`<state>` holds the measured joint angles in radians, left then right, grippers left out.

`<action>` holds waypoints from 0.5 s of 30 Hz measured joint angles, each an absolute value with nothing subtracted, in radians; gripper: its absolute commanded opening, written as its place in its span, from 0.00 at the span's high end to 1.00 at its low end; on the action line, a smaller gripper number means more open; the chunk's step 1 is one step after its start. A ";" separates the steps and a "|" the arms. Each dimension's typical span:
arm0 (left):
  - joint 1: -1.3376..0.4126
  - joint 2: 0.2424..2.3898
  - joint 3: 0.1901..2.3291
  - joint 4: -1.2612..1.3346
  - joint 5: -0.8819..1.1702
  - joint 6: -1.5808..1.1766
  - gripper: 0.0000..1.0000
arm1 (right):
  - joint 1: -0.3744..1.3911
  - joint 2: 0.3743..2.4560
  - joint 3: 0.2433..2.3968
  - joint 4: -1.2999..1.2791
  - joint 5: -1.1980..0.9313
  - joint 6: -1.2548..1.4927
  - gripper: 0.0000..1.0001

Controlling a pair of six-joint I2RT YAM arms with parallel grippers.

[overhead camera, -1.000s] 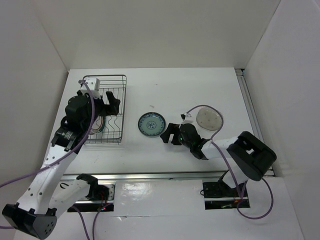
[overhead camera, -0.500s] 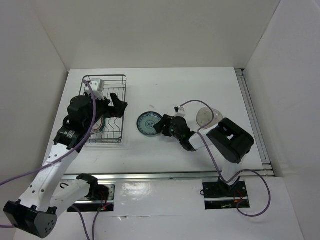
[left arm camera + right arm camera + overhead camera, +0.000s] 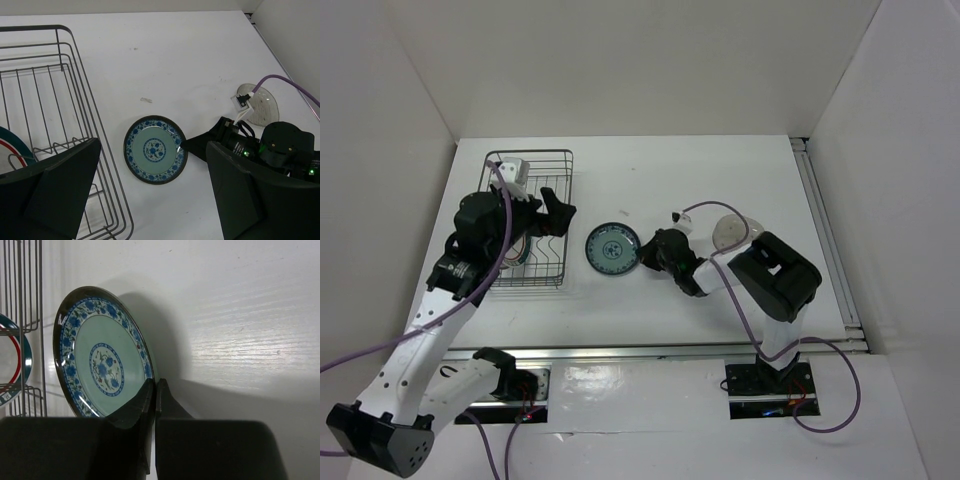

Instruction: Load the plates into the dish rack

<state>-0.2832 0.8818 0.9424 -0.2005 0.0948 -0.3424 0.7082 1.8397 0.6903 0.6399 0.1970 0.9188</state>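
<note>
Right gripper [image 3: 645,255]: a second ago it was spread and just short of the teal plate [image 3: 613,250]; now it is clenched on that plate's right rim.
Right arm: the elbow has swung in toward the middle of the bench [image 3: 650,170].
Teal plate: flat on the bench between the dish rack [image 3: 532,222] and the right gripper. It has slid a little toward the rack since the earlier frames.
Left gripper [image 3: 556,210]: fingers wide apart and holding nothing, as before. It hangs over the rack's right side, slightly farther right than a second ago.
Ringed plate [image 3: 11,150]: white with red and blue rings, standing in the rack, unmoved.
Third plate [image 3: 736,233]: looks pale from above. It lies on the bench right of the right gripper, in the same place.
Bench surface: white and somewhat glossy, with one small dark mark [image 3: 623,211] just beyond the teal plate.
Room: plain white walls [image 3: 650,60] on three sides, and a metal rail [image 3: 827,240] along the bench's right edge.
</note>
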 measured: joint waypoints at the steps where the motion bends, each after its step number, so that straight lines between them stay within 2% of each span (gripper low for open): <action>1: -0.283 0.885 0.942 -0.201 0.097 -0.341 0.00 | 0.708 1.839 0.697 0.628 0.199 0.921 1.00; 7: -0.283 0.958 0.943 -0.201 0.131 -0.327 0.00 | 0.704 1.763 0.699 0.535 0.215 0.920 1.00; 15: -0.283 1.098 0.963 -0.205 0.208 -0.317 0.00 | 0.698 1.446 0.607 0.527 0.226 0.918 1.00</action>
